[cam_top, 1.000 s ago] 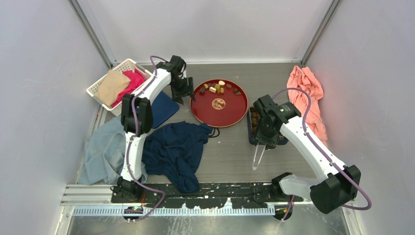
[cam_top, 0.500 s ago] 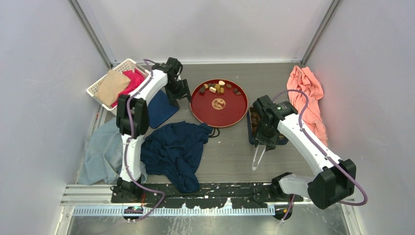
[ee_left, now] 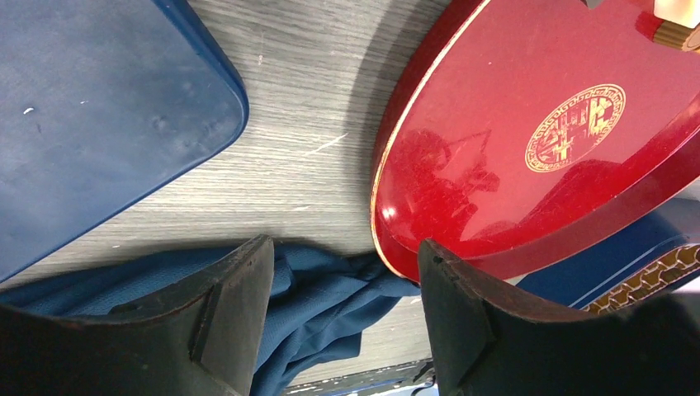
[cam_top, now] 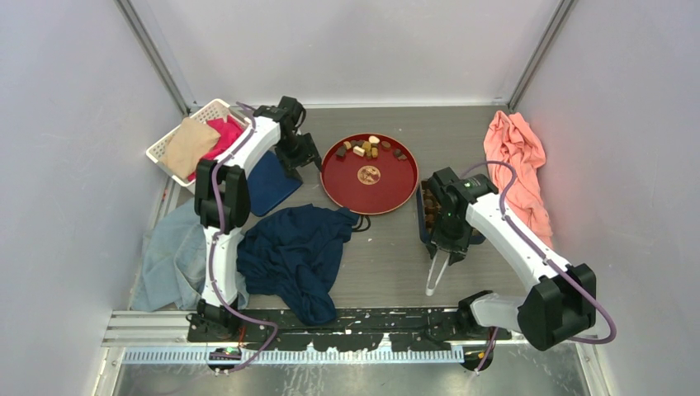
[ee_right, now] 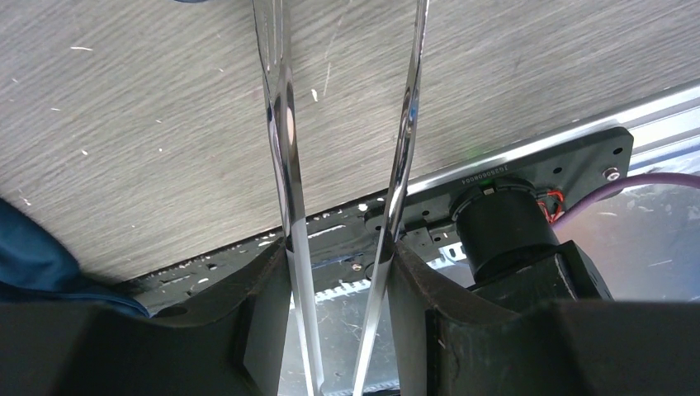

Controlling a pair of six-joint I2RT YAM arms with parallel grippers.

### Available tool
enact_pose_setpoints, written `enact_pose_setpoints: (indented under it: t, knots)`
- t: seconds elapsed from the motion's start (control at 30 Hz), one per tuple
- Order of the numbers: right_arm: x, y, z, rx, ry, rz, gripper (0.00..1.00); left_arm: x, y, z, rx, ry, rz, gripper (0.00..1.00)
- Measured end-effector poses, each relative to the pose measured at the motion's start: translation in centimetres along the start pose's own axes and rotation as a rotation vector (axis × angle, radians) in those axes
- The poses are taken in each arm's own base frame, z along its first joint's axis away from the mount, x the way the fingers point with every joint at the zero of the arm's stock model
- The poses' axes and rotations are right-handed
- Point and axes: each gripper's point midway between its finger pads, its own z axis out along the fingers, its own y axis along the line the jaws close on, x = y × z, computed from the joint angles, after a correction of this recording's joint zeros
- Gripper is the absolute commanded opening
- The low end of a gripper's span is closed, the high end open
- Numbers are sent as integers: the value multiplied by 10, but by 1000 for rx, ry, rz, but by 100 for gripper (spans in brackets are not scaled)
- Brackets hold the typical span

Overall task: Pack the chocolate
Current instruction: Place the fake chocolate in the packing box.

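Several pieces of chocolate [cam_top: 367, 148], dark, tan and cream, lie at the far side of the red round tray [cam_top: 334, 188]. My left gripper [cam_top: 307, 161] [ee_left: 347, 247] hovers open and empty over the tray's left rim [ee_left: 388, 206]. A navy box [cam_top: 426, 221] lies right of the tray, mostly hidden under my right arm, with a few brown pieces [cam_top: 429, 198] showing in it. My right gripper [cam_top: 446, 249] [ee_right: 338, 243] is shut on metal tongs [cam_top: 434, 276] [ee_right: 281, 115], which point toward the table's near edge, their arms spread and empty.
A flat blue lid [cam_top: 272, 183] [ee_left: 99, 107] lies left of the tray. A navy cloth [cam_top: 297, 247] [ee_left: 330, 289] and a pale blue cloth [cam_top: 173, 256] are at the front left. A white basket [cam_top: 194, 144] of cloths stands back left; a pink cloth [cam_top: 520, 161] lies right.
My left gripper has drawn back a little to the left. My right arm has shifted toward the near edge, carrying the tongs with it.
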Motion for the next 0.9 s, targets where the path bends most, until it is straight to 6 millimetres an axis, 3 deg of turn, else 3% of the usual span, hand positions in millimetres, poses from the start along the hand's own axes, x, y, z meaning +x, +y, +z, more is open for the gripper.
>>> enact_pose_setpoints:
  t: [0.37,0.9]
  knots:
    - [7,-8,6,15,35,-5,26,0,0,-2,-1,2,-4,65]
    - [-9,4,10,15,35,-35,26,-6,-9,-10,22,-21,4,65]
